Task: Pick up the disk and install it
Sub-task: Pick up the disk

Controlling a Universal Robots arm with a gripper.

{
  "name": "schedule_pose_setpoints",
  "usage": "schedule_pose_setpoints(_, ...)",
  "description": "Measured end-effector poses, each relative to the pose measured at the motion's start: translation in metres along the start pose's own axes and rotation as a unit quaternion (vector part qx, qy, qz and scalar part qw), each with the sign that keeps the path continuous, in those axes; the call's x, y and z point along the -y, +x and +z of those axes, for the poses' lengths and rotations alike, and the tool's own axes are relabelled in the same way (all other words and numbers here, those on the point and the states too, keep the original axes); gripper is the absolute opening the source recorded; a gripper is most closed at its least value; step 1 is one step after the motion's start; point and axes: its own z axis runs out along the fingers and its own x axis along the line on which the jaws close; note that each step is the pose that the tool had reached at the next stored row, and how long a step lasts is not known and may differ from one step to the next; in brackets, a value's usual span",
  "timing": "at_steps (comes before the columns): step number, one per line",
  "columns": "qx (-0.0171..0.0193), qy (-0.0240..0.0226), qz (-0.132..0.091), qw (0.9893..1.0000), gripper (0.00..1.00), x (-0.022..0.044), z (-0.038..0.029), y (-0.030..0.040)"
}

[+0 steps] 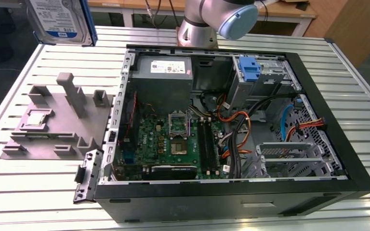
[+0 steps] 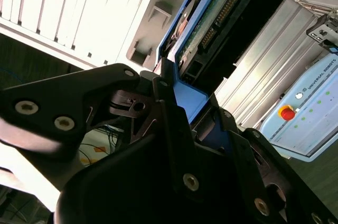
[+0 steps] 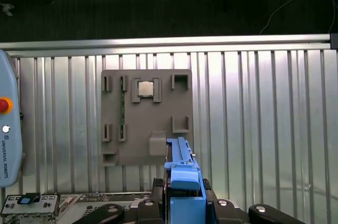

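The disk (image 1: 61,19), silver-grey with a white-and-blue label and a blue frame, hangs upright in the air at the exterior view's far left, above the slatted table and clear of the case. In the second wrist view my gripper (image 2: 182,102) is shut on the disk's blue frame (image 2: 186,93), and the disk's green circuit side (image 2: 211,18) is in plain view. The first wrist view looks along the disk's blue edge (image 3: 182,174), clamped between the black fingers (image 3: 157,185).
An open computer case (image 1: 339,159) lies on the table, with a motherboard (image 1: 172,139), a blue bracket (image 1: 249,70) and a metal drive cage (image 1: 288,156) inside. A grey fixture (image 1: 56,120) holding a chip (image 3: 146,89) sits left of the case. A pendant (image 3: 8,129) lies nearby.
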Motion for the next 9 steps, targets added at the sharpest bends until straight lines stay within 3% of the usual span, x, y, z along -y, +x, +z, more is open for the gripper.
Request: schedule_pose_setpoints(9, -0.0004, 0.0, 0.0, 1.0, 0.36, 0.0003, -0.0001, 0.0024)
